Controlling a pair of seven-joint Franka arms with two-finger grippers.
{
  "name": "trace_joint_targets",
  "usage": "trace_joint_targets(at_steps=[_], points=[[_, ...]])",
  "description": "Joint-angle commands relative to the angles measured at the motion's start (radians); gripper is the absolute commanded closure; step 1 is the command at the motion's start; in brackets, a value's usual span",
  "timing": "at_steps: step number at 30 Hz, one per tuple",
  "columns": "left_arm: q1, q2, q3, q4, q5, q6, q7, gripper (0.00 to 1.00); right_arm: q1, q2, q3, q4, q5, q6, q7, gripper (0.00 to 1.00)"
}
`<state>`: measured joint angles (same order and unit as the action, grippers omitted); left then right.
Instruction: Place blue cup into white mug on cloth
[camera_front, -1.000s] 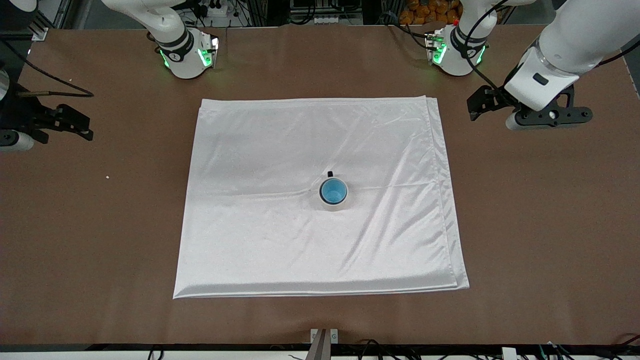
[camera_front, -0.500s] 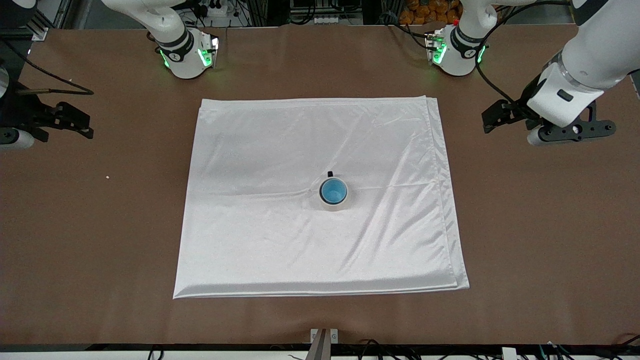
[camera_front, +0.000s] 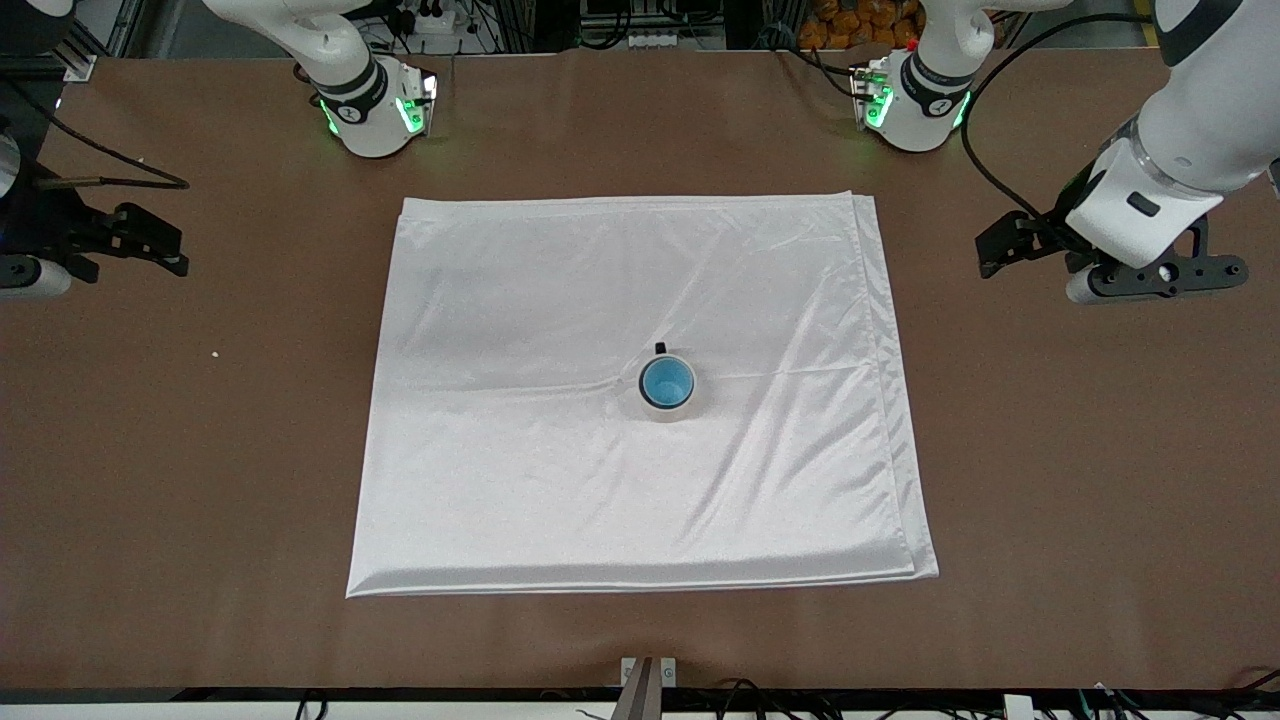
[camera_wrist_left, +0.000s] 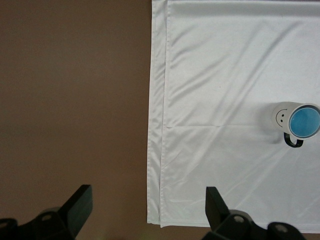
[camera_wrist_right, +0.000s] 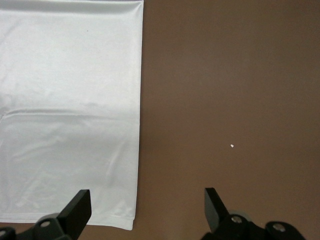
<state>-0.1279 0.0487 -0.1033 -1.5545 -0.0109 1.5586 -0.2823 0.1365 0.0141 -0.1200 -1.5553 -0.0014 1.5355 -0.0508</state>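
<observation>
We see blue cup (camera_front: 667, 381) nested in white mug (camera_front: 668, 402) on cloth (camera_front: 560, 470). Left gripper (camera_front: 1100, 262) has withdrawn over bare table, fingers spread, empty. Right gripper (camera_front: 100, 245) waits, fingers spread. Task looks complete.

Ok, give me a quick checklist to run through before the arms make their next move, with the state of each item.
1. Blue cup inside white mug: ok.
2. Mug upright on the cloth: ok.
3. Left gripper open, holding nothing, over bare table beside the cloth: ok.
4. Right gripper open, holding nothing, waiting at its end of the table: ok.
5. Cup fully seated in mug: cannot tell.
</observation>
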Motion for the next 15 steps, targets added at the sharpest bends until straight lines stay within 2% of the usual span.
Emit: trace_joint_targets(at_steps=[1,15], points=[[0.001,0.014,0.002,0.028,0.025,-0.006,0.025,0.0,-0.009,-0.01,0.01,0.007,0.003,-0.02,-0.003,0.0],[0.001,0.019,0.002,0.027,0.028,-0.003,0.031,0.0,-0.009,-0.01,0.008,0.007,0.003,-0.038,-0.001,0.0]])
